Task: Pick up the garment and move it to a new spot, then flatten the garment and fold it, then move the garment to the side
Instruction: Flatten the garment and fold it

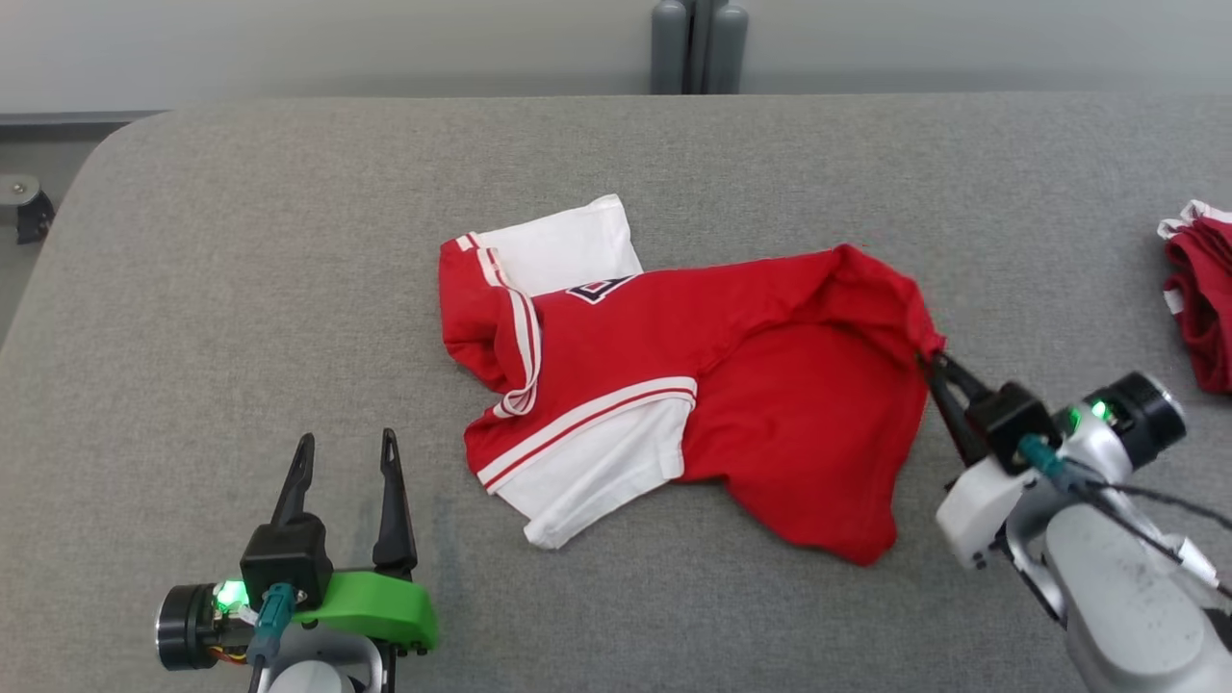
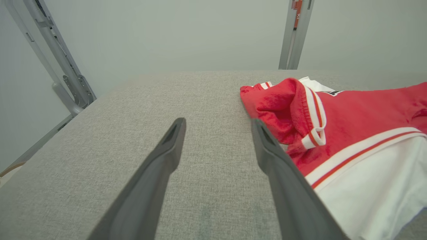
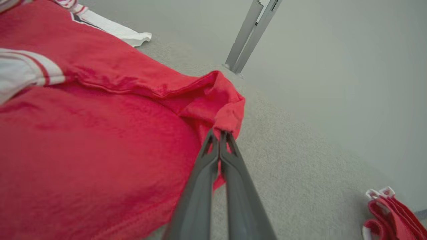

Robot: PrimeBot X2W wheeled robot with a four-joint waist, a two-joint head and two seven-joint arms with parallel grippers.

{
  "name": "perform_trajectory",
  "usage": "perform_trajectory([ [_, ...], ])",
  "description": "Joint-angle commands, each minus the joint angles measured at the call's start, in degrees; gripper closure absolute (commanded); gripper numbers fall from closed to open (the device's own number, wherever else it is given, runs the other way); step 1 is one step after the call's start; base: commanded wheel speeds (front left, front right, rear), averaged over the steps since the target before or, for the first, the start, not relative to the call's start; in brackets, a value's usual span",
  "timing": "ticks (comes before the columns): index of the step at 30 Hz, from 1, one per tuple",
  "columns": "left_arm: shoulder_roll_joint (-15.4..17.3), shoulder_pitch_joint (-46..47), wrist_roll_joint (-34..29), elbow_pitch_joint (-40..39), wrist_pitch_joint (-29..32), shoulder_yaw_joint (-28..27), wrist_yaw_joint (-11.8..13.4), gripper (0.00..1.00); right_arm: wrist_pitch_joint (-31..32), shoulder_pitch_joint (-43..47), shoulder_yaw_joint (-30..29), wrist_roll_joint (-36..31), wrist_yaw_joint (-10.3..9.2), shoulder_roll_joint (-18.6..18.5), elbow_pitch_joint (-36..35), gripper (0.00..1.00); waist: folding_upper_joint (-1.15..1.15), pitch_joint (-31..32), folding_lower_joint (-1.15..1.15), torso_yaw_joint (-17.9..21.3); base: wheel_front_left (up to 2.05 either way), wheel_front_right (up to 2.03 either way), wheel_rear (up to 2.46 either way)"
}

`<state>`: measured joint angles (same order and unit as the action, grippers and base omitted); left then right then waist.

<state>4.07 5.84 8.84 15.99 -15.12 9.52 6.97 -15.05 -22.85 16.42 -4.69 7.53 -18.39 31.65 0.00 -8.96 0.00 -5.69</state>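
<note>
The right arm comes in from the lower right of the head view. Its pale forearm slants up and to the left, and the right gripper [image 1: 932,358] points at the edge of the cloth. Its two long dark fingers are squeezed tight together. Right at their tips they pinch a small bunched corner of the red and white garment [image 1: 674,385]. The rest of the garment spreads out to the left of these jaws, rumpled, on the grey table [image 1: 289,241] (one white sleeve sticks out at the far side and one at the near side). The left arm sits low, and the left gripper [image 1: 347,445] points straight up the head view. Its fingers are spread wide apart, with just bare table between them. The garment's red collar end lies near, to the right of these jaws, not touching them. A small red pile [image 1: 1203,298] lies well apart, to the right of the right jaws.
</note>
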Motion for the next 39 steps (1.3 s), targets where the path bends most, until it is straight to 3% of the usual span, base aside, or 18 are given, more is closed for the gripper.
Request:
perform_trajectory([
  [1,-0.07,0.06,-0.74,0.04,-0.03,-0.12,-0.25,0.00,-0.14,2.13,1.69,0.68,-0.08,-0.66,-1.57,1.00,0.00,0.41,0.00,1.55,0.00,0.00,0.00],
  [6,-0.20,-0.42,-0.91,0.08,-0.03,-0.68,-0.45,0.00,-0.15,9.13,6.07,2.32,-0.09,-4.55,-5.23,1.00,0.00,0.73,0.00,3.04,0.00,0.00,0.00],
  [12,-0.34,-0.76,-1.12,0.04,-0.03,-1.23,-0.64,0.00,1.48,13.50,4.38,1.60,-0.09,-8.53,-5.85,1.00,0.00,0.62,0.00,4.13,0.00,0.00,0.00],
  [16,-0.38,-0.62,-1.45,0.09,-0.03,-1.44,-0.78,0.00,2.38,14.34,2.88,1.14,-0.09,-8.54,-6.27,1.00,0.00,0.48,0.00,4.56,0.00,0.00,0.00],
  [17,-0.40,-0.56,-1.42,0.13,-0.02,-1.46,-0.73,0.00,2.66,14.49,2.66,1.02,-0.09,-8.30,-6.46,0.93,0.00,0.45,0.00,4.61,0.00,0.00,0.00],
  [19,-0.42,-0.41,-1.43,0.23,-0.02,-1.50,-0.85,0.00,2.77,14.81,2.38,1.01,-0.09,-7.70,-6.67,0.53,0.00,0.44,0.00,4.67,0.00,0.00,0.00],
  [20,-0.44,-0.35,-1.50,0.28,-0.02,-1.52,-0.90,0.00,2.77,14.96,2.07,1.10,-0.09,-7.39,-6.85,0.14,0.00,0.45,0.00,4.70,0.00,0.00,0.00],
  [21,-0.47,-0.33,-1.52,0.31,-0.02,-1.57,-0.95,0.00,2.76,15.22,1.77,1.06,-0.09,-7.23,-7.00,0.00,0.00,0.47,0.00,4.74,0.00,0.00,0.00],
  [31,-0.64,-1.12,-1.47,0.34,-0.02,-2.47,-0.97,0.00,1.97,20.74,-5.42,0.35,-0.09,-4.96,-10.70,0.00,0.00,1.14,0.00,6.68,0.00,0.00,0.00],
  [39,-0.80,-1.29,-1.61,0.75,-0.03,-2.23,-1.25,0.00,2.47,24.45,-10.68,0.67,-0.09,-3.17,-17.66,0.00,0.00,2.29,0.00,7.47,0.00,0.00,0.00],
])
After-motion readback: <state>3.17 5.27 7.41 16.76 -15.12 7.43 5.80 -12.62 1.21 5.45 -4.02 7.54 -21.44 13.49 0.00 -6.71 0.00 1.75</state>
